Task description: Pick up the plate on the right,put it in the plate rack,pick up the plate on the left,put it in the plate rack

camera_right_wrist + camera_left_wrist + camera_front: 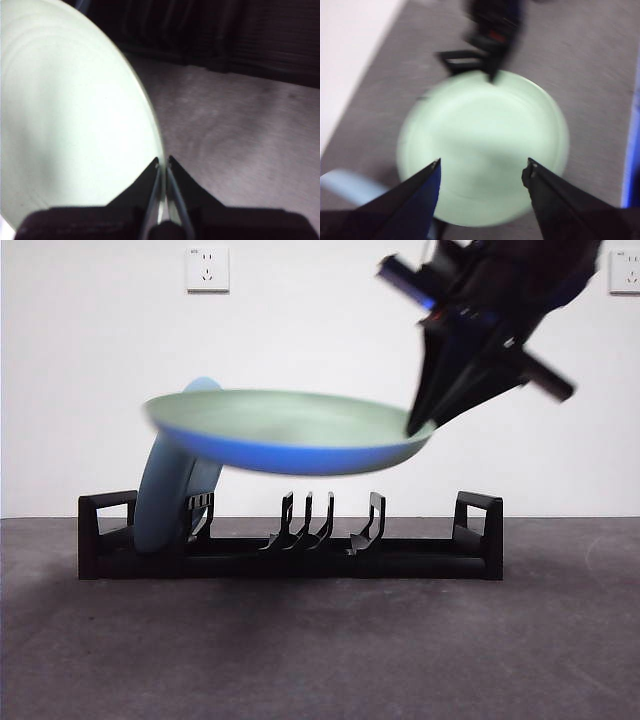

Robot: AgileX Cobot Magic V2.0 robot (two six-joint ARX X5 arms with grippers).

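Above the plate rack, the right gripper is clamping the green plate at its 3 o'clock rim, jaws together on it; the left gripper is hovering overhead, jaws apart; a light-blue plate is standing in the rack.

No readable text, label, brand, number or sign appears in any view.

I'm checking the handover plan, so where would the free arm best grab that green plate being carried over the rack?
Probably the rim opposite the right gripper, which is pinched shut on one edge of the green plate. The plate lies nearly flat above the plate rack, so its thin far rim is exposed for a sideways pinch. The left gripper hangs open above it.
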